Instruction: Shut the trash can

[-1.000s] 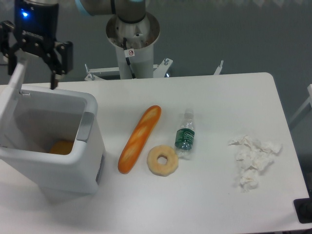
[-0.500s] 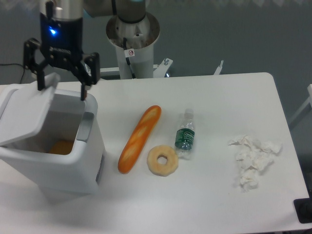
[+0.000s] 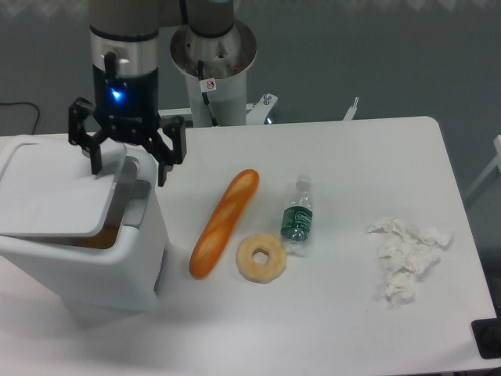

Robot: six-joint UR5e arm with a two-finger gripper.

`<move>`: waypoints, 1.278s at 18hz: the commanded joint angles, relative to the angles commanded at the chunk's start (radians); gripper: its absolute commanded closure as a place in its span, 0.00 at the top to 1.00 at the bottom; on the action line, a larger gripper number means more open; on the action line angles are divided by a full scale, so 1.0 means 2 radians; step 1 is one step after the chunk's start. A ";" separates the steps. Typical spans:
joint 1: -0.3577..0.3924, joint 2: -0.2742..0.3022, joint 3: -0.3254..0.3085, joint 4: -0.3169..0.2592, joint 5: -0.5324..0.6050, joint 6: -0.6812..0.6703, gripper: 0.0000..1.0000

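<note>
— Where does the trash can (image 3: 82, 266) stand?
— At the table's (image 3: 352, 329) left near side, its white lid (image 3: 55, 188) tilted low, not quite flat, a gap showing on the right.
— And the gripper (image 3: 129, 168)?
— Above the lid's right edge, fingers (image 3: 163, 160) spread wide, gripping nothing.

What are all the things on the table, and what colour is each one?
trash can: 1, white, left end of the table, lid tilted nearly shut, something orange just visible inside
baguette: 1, orange-brown, middle of the table, right of the trash can
donut: 1, pale beige, at the baguette's lower right
bottle: 1, clear with a green label, lying right of the baguette
crumpled tissues: 1 pile, white, right side of the table
table: 1, white
gripper: 1, black, open, fingers at the lid's right edge
robot arm: 1, grey and black, above the trash can
</note>
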 joint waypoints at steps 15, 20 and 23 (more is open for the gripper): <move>0.007 -0.029 0.005 0.002 0.005 -0.005 1.00; 0.008 -0.031 0.008 0.003 0.004 -0.006 1.00; 0.008 -0.031 0.008 0.003 0.003 -0.006 1.00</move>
